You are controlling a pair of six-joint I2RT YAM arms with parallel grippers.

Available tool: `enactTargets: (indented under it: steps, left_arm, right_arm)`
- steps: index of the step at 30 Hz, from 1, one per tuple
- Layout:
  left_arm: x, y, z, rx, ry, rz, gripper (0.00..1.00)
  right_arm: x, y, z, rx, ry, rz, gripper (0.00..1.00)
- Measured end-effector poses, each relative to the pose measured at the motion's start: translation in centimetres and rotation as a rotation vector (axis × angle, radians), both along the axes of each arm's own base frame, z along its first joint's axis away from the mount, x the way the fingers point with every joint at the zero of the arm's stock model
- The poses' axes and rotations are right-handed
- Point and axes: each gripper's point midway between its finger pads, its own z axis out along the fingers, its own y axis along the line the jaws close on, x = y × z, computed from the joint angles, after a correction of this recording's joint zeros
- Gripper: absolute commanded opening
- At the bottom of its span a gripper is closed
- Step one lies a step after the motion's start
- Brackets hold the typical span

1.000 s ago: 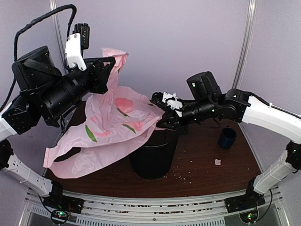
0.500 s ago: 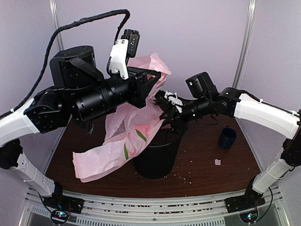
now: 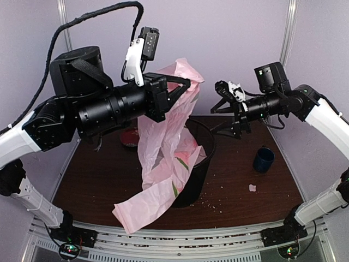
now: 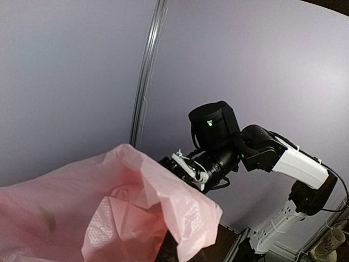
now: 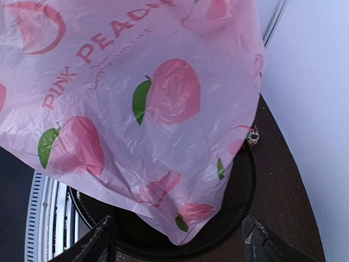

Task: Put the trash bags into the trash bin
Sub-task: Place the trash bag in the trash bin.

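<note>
Top view: my left hand [image 3: 182,90] pinches the pink trash bag [image 3: 163,147]. It hangs below, draped over the bin [image 3: 200,166]. My right hand [image 3: 222,115] is wide open nearby.

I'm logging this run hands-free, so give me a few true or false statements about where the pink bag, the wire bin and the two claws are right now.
1. The left claw holds the trash bag up above the trash bin. True.
2. The right claw grips the bag. False: it is open and apart from the bag.
3. The whole bag is inside the bin. False: its lower end hangs outside, over the near rim.
4. A dark-blue mug stands on the table to the right of the bin. True.
</note>
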Motion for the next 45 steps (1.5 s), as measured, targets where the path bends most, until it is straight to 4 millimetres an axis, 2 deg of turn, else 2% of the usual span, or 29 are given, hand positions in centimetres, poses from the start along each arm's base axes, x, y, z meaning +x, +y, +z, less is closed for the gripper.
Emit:
enactTargets:
  steps: [3,6,9,11,14,17,20,23,25,28,32,35,38,40,42,45]
  left_arm:
    - [-0.7,0.1,1.4,-0.041,0.012,-0.045,0.00]
    - [-1.3,-0.1,2.0,-0.067,0.029,-0.083,0.00]
    - [-1.8,-0.8,1.4,-0.076,0.050,-0.122,0.00]
    - [-2.1,-1.6,0.3,-0.065,0.072,-0.147,0.00]
    - [-2.5,-3.2,-1.4,-0.039,0.103,-0.186,0.00]
    - [-2.9,-4.6,-2.7,-0.017,0.129,-0.219,0.00]
    - [-3.2,-5.6,-3.7,-0.001,0.148,-0.249,0.00]
    - [-3.6,-5.9,-3.7,-0.002,0.157,-0.275,0.00]
    - [-3.8,-6.0,-3.2,-0.011,0.155,-0.288,0.00]
    - [-4.1,-5.9,-2.2,-0.029,0.144,-0.303,0.00]
    - [-4.1,-5.5,-1.4,-0.038,0.113,-0.294,0.00]
    - [-3.6,-4.7,-1.0,-0.037,0.086,-0.262,0.00]
    - [-3.2,-3.6,-0.8,-0.037,0.062,-0.223,0.00]
    - [-3.0,-3.1,-0.9,-0.036,0.051,-0.206,0.00]
    - [-2.9,-3.1,-0.9,-0.039,0.046,-0.204,0.00]
    - [-3.0,-3.8,-1.8,-0.025,0.047,-0.214,0.00]
  right_arm:
    - [3.1,-1.7,2.2,0.070,-0.014,-0.099,0.69]
    - [6.7,-1.7,4.3,0.156,-0.019,-0.199,0.66]
    - [10.6,0.1,6.2,0.250,-0.006,-0.263,0.65]
    - [13.2,1.7,6.7,0.296,0.010,-0.287,0.65]
    - [16.5,4.2,6.1,0.323,0.032,-0.309,0.66]
    - [18.1,7.3,5.1,0.333,0.065,-0.292,0.68]
    - [17.9,10.6,4.8,0.339,0.075,-0.225,0.70]
    - [16.1,13.5,4.9,0.331,0.078,-0.121,0.69]
    - [14.9,14.7,4.8,0.313,0.071,-0.057,0.69]
    - [12.2,15.8,3.0,0.233,0.070,0.052,0.69]
    - [9.5,15.0,-0.8,0.077,0.055,0.150,0.69]
    - [7.0,13.4,-4.2,-0.058,0.056,0.211,0.68]
    - [4.7,12.0,-6.1,-0.144,0.066,0.257,0.66]
    - [3.8,11.4,-6.3,-0.168,0.069,0.263,0.66]
    - [3.8,10.9,-5.7,-0.162,0.064,0.255,0.66]
    - [5.6,9.4,-4.4,-0.138,0.062,0.195,0.66]
